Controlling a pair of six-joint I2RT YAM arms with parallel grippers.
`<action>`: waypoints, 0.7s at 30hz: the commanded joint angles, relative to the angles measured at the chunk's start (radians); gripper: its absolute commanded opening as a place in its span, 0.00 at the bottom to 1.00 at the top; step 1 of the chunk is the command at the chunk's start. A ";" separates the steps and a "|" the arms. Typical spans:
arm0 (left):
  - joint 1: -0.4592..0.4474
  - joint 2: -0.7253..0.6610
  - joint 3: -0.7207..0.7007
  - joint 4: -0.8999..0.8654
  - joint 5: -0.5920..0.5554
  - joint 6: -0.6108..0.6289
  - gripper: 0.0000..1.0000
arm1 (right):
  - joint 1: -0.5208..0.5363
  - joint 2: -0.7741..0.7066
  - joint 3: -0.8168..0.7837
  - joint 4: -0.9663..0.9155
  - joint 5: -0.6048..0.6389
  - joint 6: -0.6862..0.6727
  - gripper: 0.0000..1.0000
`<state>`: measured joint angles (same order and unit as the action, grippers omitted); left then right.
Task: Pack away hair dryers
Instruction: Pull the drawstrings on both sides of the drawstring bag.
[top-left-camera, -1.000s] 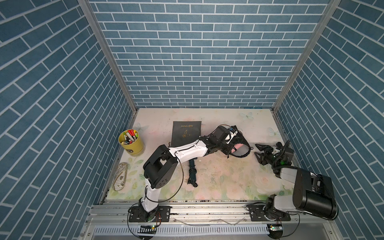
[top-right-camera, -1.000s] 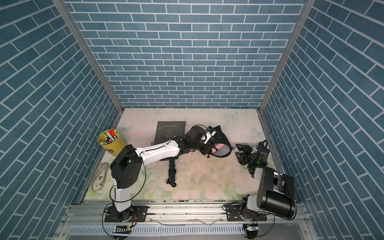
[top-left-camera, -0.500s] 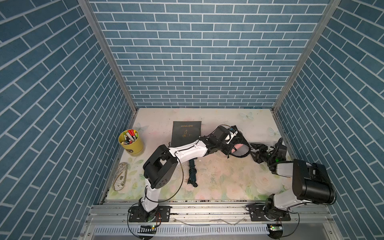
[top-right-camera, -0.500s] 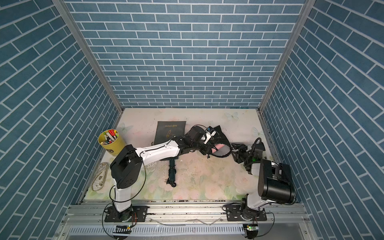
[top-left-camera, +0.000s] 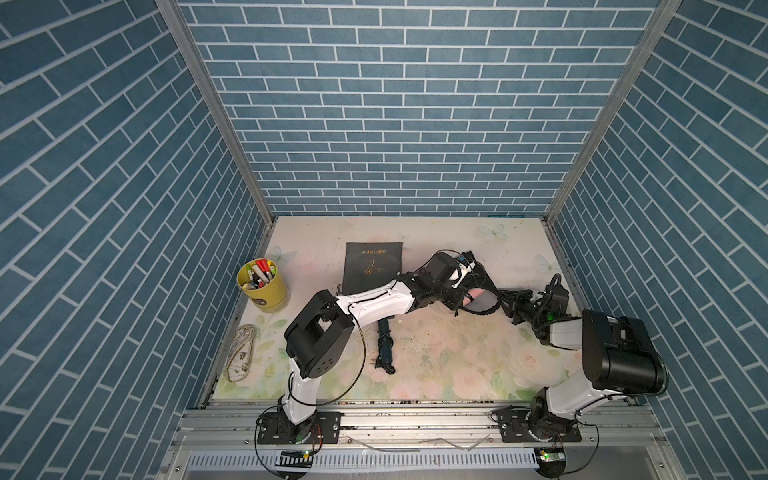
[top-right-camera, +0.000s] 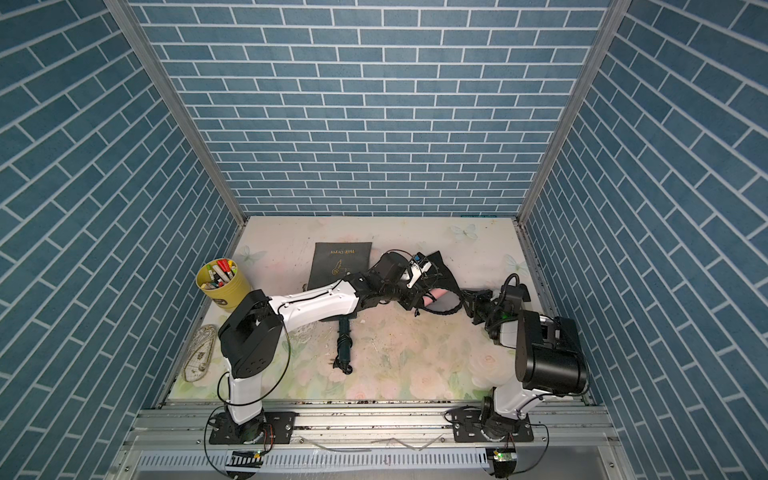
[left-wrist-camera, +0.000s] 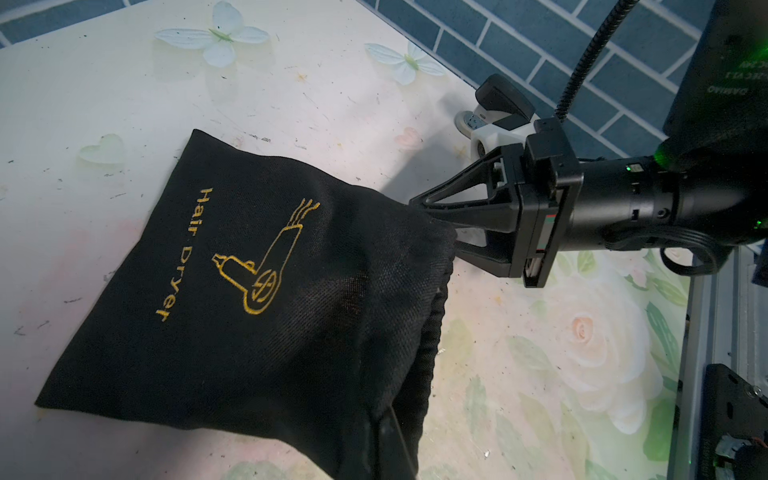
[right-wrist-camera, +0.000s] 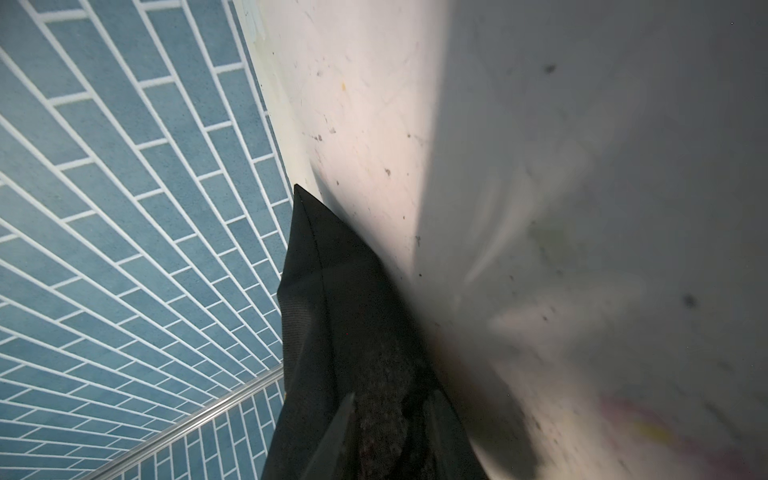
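1. At the far left edge of the flower-printed bench (top-left-camera: 457, 365) lies a clear plastic template (top-left-camera: 240, 353), flat and teardrop-shaped.
2. Just behind it stands a glossy yellow cup (top-left-camera: 266, 293), round and stuffed with marker pens (top-left-camera: 259, 272).
3. Towards the middle, a flat pouch (top-left-camera: 374, 266) of dark woven cloth lies square on the bench, with gold "Hair Dryer" print.
4. In front of it lies the teal hair dryer (top-left-camera: 384, 332), its dark plastic body half under the left arm, with its bundled black cord at the near end.
5. The left gripper (top-left-camera: 459, 300) is pinched together on the gathered rim of a black pouch (left-wrist-camera: 249, 311), coarse-woven, puffed and gold-printed.
6. The pink hair dryer (top-left-camera: 477, 294) sits inside that pouch; only a smooth pale end shows in its open mouth.
7. The right gripper (left-wrist-camera: 436, 226) has the ribbed drawstring hem between its tapered black fingers (left-wrist-camera: 457, 199). I cannot tell whether they truly clamp it.
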<state>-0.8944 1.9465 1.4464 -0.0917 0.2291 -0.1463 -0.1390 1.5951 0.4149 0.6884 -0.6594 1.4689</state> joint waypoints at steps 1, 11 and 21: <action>0.002 -0.037 -0.008 0.028 0.005 0.006 0.00 | 0.004 0.017 0.022 0.007 0.023 0.006 0.22; 0.002 -0.040 -0.015 0.030 0.003 0.008 0.00 | 0.004 -0.028 0.030 -0.054 0.044 -0.049 0.00; 0.002 -0.052 -0.046 0.027 0.020 0.017 0.00 | 0.004 -0.185 0.039 -0.096 0.069 -0.156 0.00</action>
<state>-0.8944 1.9331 1.4155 -0.0834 0.2306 -0.1440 -0.1383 1.4654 0.4328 0.6006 -0.6098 1.3701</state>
